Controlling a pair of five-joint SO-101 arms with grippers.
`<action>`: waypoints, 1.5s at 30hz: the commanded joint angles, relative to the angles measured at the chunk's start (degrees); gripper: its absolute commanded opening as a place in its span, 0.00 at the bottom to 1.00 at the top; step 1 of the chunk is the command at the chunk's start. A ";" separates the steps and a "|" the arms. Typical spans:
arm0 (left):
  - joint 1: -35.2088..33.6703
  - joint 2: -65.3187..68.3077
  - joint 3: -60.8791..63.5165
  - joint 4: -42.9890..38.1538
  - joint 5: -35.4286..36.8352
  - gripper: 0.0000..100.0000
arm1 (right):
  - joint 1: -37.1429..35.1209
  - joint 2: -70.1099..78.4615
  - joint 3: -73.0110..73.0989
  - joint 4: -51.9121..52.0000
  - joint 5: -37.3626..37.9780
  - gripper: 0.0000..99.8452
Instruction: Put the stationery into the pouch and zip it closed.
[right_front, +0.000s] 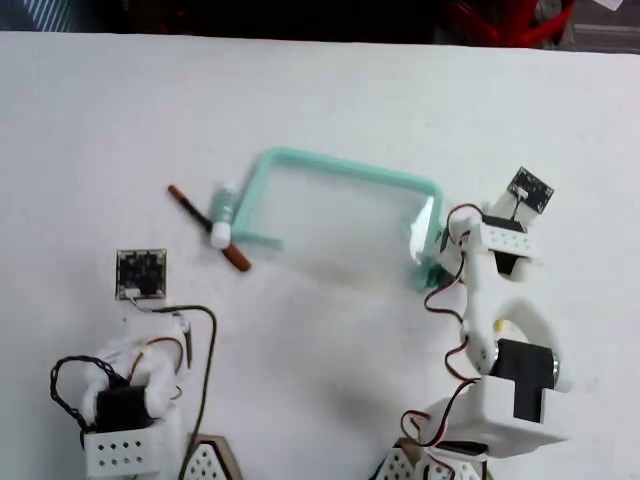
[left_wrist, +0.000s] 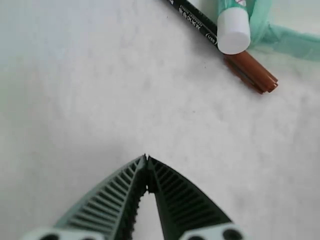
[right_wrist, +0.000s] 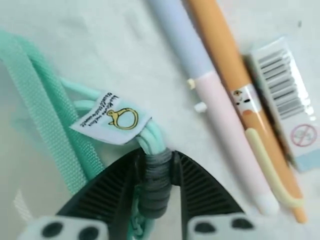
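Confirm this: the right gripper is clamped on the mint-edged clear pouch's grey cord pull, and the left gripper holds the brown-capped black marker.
The left gripper holds nothing: the left wrist view shows it shut and empty, the brown-capped black marker lying on the table apart from it. The right gripper is clamped on the grey cord pull of the mint-edged clear pouch.
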 joint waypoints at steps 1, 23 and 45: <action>-0.84 -0.40 -0.26 0.09 0.26 0.02 | 0.40 -0.84 -2.64 0.31 -0.09 0.02; -0.84 -0.40 -0.26 0.88 0.26 0.02 | 0.40 -3.82 -1.58 0.31 -0.09 0.02; -3.47 -0.48 -3.96 -30.07 -9.41 0.02 | 0.75 -3.21 -1.14 0.57 3.69 0.02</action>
